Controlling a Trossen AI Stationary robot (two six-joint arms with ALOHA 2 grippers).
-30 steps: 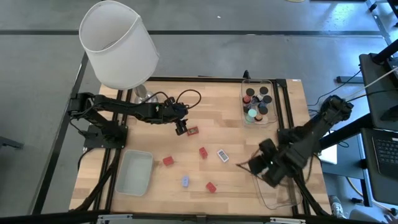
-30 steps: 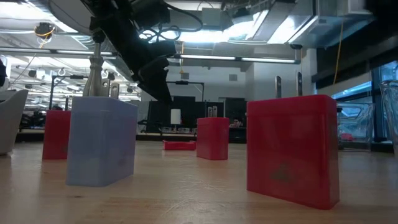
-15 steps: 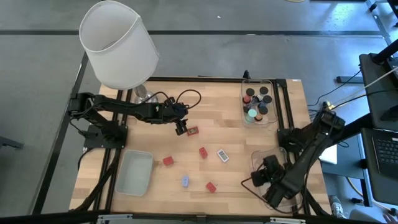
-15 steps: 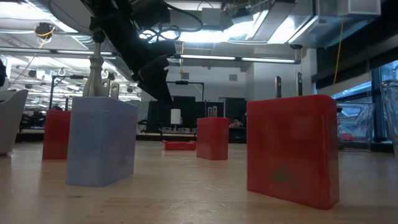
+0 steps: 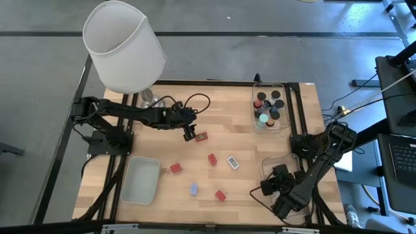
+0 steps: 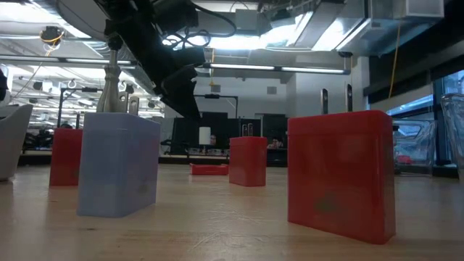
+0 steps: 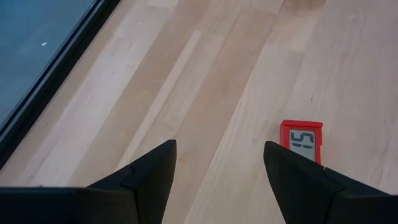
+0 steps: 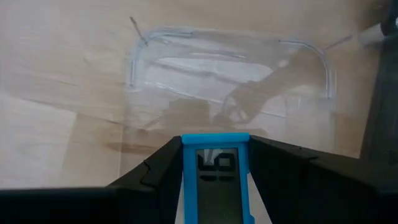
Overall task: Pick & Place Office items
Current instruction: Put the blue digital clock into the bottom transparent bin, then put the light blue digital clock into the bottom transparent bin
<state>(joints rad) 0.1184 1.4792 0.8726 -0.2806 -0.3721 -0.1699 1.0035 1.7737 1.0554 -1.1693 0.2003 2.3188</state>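
The right gripper (image 8: 214, 186) holds a blue rectangular piece (image 8: 215, 177) clenched between its jaws, directly over the clear tray (image 8: 230, 68). Best lower well inside the rim before releasing. The left gripper (image 7: 217, 168) hovers, jaws apart, near a red block (image 7: 301, 140).

My matt black right end effector (image 8: 214, 171) clasps a smooth blue plastic piece (image 8: 216, 171) above a glossy clear plastic tray (image 8: 230, 59) on the pale wood counter (image 8: 56, 74).
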